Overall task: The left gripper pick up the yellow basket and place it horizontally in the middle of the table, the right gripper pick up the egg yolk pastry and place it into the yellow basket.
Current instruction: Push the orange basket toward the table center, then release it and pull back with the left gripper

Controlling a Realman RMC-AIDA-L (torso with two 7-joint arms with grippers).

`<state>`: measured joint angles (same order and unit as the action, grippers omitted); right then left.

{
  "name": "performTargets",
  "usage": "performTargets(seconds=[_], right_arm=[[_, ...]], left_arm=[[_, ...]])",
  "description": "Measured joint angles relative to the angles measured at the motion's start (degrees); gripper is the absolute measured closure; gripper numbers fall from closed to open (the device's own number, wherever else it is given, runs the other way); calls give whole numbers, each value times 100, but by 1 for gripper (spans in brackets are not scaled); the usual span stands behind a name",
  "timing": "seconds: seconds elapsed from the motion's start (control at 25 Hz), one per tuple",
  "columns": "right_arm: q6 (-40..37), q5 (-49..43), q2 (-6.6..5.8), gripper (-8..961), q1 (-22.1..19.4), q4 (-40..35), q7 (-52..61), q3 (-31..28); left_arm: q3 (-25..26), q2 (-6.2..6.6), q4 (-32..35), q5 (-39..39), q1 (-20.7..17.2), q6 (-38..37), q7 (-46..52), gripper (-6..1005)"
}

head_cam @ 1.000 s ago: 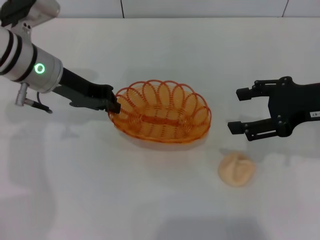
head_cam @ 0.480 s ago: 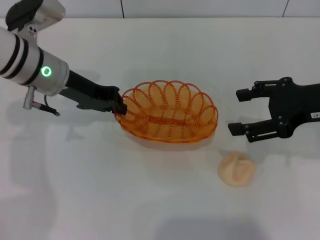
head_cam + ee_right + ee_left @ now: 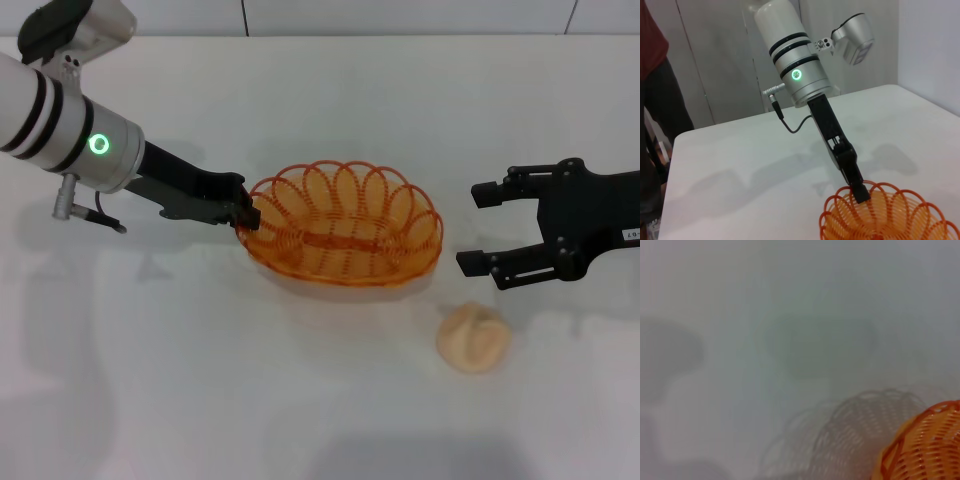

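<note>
your left gripper is clenched on the rim of the yellow basket; your right gripper hangs with jaws spread wide, empty, above the egg yolk pastry.

Orange looped-wire yellow basket, pale peach egg yolk pastry, white table

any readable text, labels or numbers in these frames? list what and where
Nothing legible.
Right gripper: a small white label on its black body at the head view's edge, print too small to read.
Left gripper: only a green ring light on its arm, no text.
Yellow basket, egg yolk pastry, table: no markings.
</note>
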<state>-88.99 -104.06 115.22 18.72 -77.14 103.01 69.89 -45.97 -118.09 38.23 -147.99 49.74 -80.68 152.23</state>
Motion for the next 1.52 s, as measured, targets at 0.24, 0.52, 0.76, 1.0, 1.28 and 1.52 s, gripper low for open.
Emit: performTargets(seconds=[0.24,0.52,0.76,1.0,1.28,1.52], right_arm=[[-15,0,0,166,0,13,0,-2],[-15,0,0,169,0,-3,0,1],[-21,0,0,171,0,-11,2,-2],[-22,0,-7,173,-1,-14,8,-5],[-18,0,-9,175,-8,-20,18,-47],[4,5,-9,177,-1,2,11,-55]], left_arm=[[-9,-3,-2,108,-56,-3,-10,875],[-9,-4,-9,113,-72,-3,-10,871],[-8,0,-9,314,-84,-12,-149,751],[-8,16,2,350,-96,-10,-286,500],[-11,69,58,385,-111,-38,-322,193],[50,144,287,479,-188,-49,-498,113]])
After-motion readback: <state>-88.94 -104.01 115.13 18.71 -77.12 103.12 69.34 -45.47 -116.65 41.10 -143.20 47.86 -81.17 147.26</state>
